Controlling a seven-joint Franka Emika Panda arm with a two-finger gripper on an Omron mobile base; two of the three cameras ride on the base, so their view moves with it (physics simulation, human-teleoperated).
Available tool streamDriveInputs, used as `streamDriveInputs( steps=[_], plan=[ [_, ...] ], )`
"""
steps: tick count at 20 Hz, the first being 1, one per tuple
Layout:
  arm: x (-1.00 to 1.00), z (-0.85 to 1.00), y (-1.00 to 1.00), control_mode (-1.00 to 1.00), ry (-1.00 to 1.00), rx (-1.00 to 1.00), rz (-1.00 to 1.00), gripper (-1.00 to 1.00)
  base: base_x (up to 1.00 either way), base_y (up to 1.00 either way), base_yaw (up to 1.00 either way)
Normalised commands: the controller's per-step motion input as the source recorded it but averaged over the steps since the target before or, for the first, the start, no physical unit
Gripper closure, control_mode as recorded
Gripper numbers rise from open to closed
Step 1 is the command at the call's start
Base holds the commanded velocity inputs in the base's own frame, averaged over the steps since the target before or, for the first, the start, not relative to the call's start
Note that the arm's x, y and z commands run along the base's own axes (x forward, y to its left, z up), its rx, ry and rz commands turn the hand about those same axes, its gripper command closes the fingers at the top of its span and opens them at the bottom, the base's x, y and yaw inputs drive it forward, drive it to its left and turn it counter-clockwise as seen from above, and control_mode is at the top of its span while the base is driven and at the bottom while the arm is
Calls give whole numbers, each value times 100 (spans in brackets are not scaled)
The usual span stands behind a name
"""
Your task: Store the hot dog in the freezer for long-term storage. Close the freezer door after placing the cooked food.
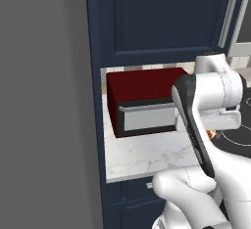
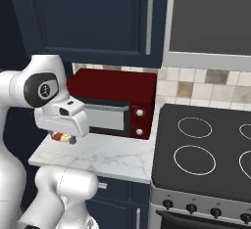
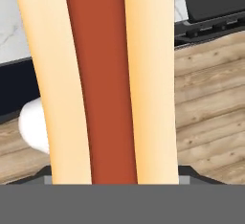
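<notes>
Your jaws are clamped on the hot dog [image 3: 100,84], carrying it clear of the bench [image 2: 108,157] in front of the microwave [image 2: 115,101]; the freezer [image 1: 46,101] stands left, so lifting first lets you swing across.

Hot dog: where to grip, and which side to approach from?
Grip the hot dog across the bun's two long flanks, near mid-length, coming from the open sausage side. It is long and narrow with roughly parallel flanks, so a pinch should seat squarely there.
</notes>
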Motion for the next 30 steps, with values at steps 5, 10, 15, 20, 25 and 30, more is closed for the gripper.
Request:
streamDriveInputs(
  steps=[5, 10, 15, 20, 25, 30],
  plan=[
    [-58, 0, 4, -100, -19, 1, 0, 100, 0, 0, 0],
    [-31, 10, 3, -100, -24, 0, 0, 100, 0, 0, 0],
    [-1, 14, 0, -100, 0, 0, 0, 100, 0, 0, 0],
    [0, 0, 0, -100, 1, 0, 0, 100, 0, 0, 0],
    [-12, 0, 0, -100, 0, 0, 0, 100, 0, 0, 0],
    [-24, -2, 0, -100, 0, 0, 0, 100, 0, 0, 0]
  ],
)
